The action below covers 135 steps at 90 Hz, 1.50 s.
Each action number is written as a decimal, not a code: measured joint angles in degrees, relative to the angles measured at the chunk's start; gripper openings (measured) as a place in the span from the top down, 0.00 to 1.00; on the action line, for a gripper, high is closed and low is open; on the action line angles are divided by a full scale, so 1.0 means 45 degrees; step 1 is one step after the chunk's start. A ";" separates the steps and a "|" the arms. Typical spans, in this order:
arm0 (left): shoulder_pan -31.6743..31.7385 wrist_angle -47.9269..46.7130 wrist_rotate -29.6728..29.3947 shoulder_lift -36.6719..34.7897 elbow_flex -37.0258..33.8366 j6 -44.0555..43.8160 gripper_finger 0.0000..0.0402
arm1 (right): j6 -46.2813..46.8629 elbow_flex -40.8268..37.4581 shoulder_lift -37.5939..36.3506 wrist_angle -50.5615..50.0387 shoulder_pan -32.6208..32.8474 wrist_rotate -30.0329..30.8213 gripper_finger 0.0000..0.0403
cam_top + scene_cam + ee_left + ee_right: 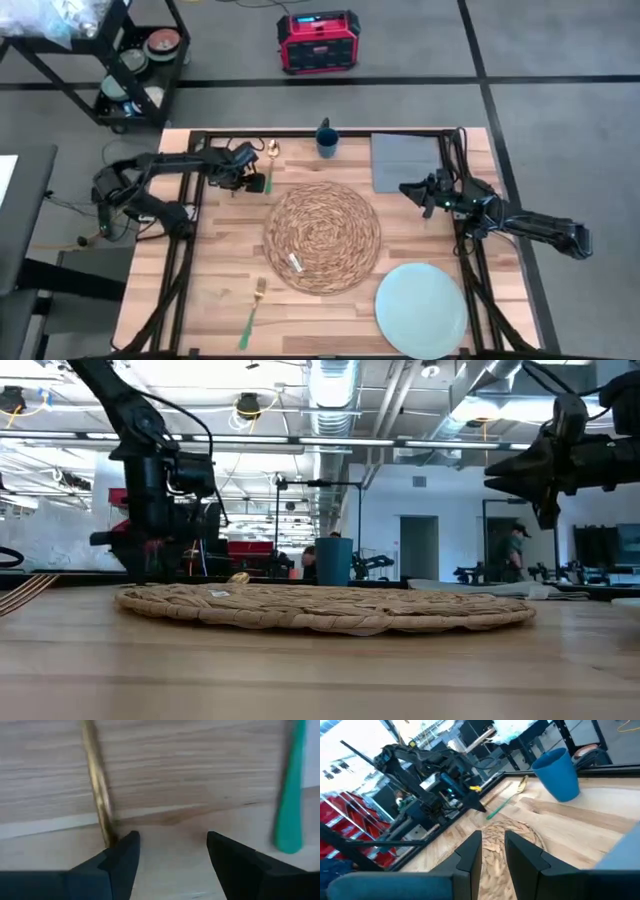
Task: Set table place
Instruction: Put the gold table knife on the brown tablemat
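Straw-brown round woven placemat (322, 237) lies mid-bench on the light-wood plank bench (210, 300). Your left tool (252, 180), fingers spread, hovers by the green-handled gold spoon (270, 166), likely to grasp it; your right tool (420, 194) waits nearly pressed together, empty. No legible writing.

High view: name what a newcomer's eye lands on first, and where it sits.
The round woven placemat dominates the middle of the table, with a pale-blue plate at its near right corner. The left claw hangs open by the green-handled spoon at the far left; the right claw waits beside the grey napkin.
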 joint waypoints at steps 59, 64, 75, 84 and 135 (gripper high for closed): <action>0.0908 -0.3054 -0.1048 -0.1225 0.1398 0.2147 0.46 | 0.0089 0.0000 0.0010 -0.0045 -0.0034 -0.0051 0.82; 0.1076 -0.3042 -0.1029 -0.1214 0.1149 0.2413 0.46 | 0.0094 0.0000 0.0005 -0.0029 -0.0034 -0.0051 0.82; 0.1215 -0.2413 -0.1017 -0.1161 0.0800 0.3003 0.46 | 0.0196 0.0000 0.0010 -0.0038 -0.0034 -0.0048 0.82; 0.1301 -0.2053 -0.0960 -0.1130 0.0243 0.3409 0.46 | 0.0196 0.0000 0.0005 -0.0038 -0.0034 -0.0046 0.82; 0.1414 0.0387 0.0489 -0.1203 -0.1481 0.4726 0.97 | 0.0085 0.0000 0.0005 0.0142 -0.0044 -0.0022 0.82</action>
